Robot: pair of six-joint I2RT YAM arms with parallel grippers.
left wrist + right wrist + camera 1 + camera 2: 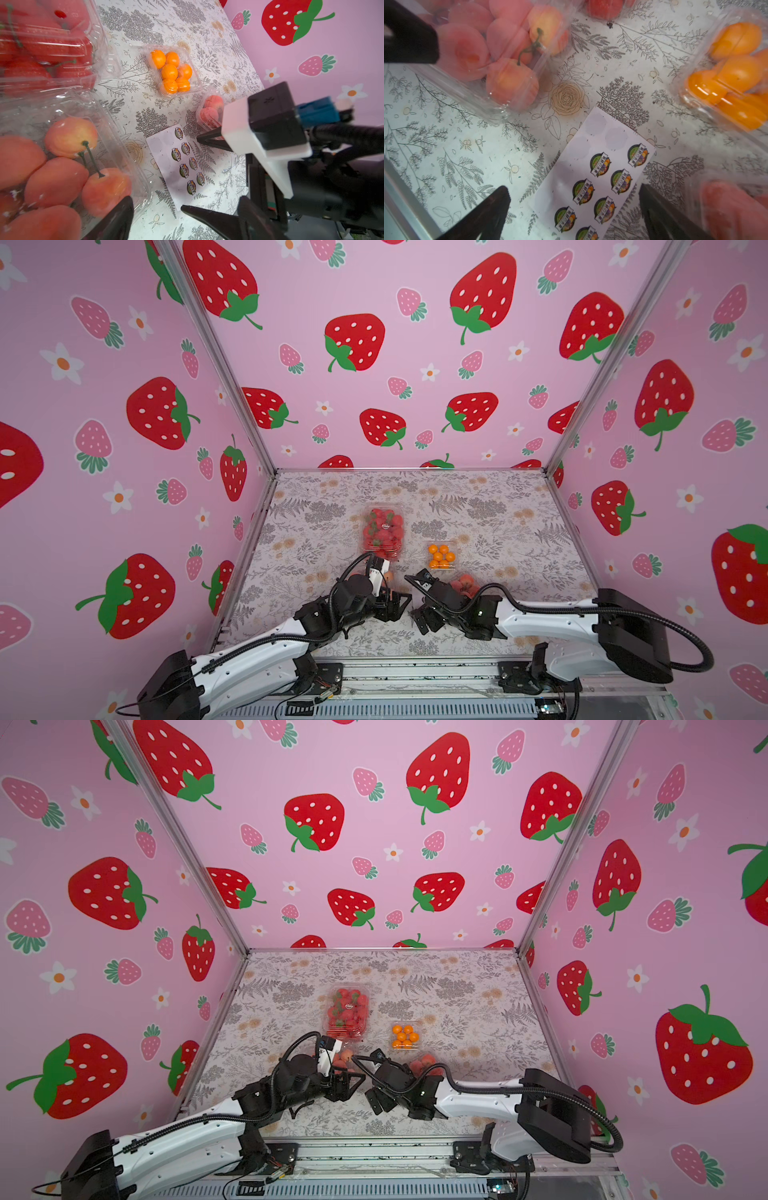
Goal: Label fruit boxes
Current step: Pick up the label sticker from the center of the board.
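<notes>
Black fingertips of the left gripper fill the foreground of its wrist view, jaws apart and clamping nothing; one finger overlaps the corner of the large peach punnet. This is a clear clamshell of peach-pink round fruits, some with green stems. Just beside it lies the strawberry punnet, equally large, ribbed and packed with red berries.

The right gripper is likewise spread wide and holds nothing, its fingers standing either side of the white sticker sheet. The sheet carries round dark stickers, with several blank circles at one end.

In both top views the strawberry punnet sits near the middle of the floral table, a small round mark on its lid. The orange punnet, small and holding a handful of oranges, lies to its right. The small peach punnet lies nearer than the oranges, partly behind the right arm. The large peach punnet lies just nearer than the strawberries (mostly hidden by the left wrist).
</notes>
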